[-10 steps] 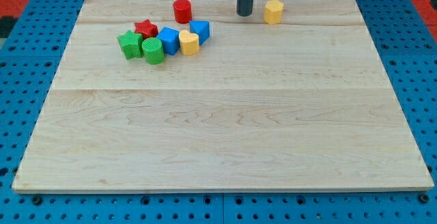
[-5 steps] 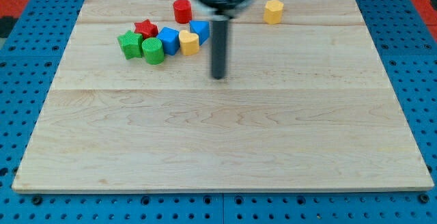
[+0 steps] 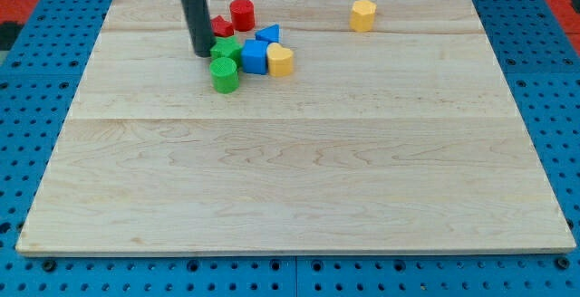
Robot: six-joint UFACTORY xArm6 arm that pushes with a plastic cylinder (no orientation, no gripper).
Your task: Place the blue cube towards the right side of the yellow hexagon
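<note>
My rig carries no hand, only the dark rod, so there is nothing to hold wide, narrow or closed. My tip (image 3: pixel 202 53) stands on the tabletop (image 3: pixel 290 179) near the view's top left, at the left edge of a tight cluster of blocks. It is just beside the green star (image 3: pixel 225 51), close enough that I cannot tell whether they touch. The rod hides part of the red star (image 3: pixel 222 27), which peeks out on its right side.

Just below the green star sits the green cylinder (image 3: pixel 225 75), touching it or nearly so. To the right of the green star is the blue cube (image 3: pixel 255 58), pressed against it on one side and against the yellow heart-like block (image 3: pixel 280 61) on the other. Behind the cube, towards the view's top, lies a second blue block (image 3: pixel 267 34), whose shape I cannot make out for sure. The red cylinder (image 3: pixel 241 14) stands above the cluster, a little apart from it and near the red star.

The yellow hexagon (image 3: pixel 362 14) stands alone near the view's top, well to the right of the cluster. Between the blue cube and the hexagon sit the yellow heart-like block and the second blue block, the former on the cube's right flank, the latter behind the cube. The green star lies between my tip and the cube.
</note>
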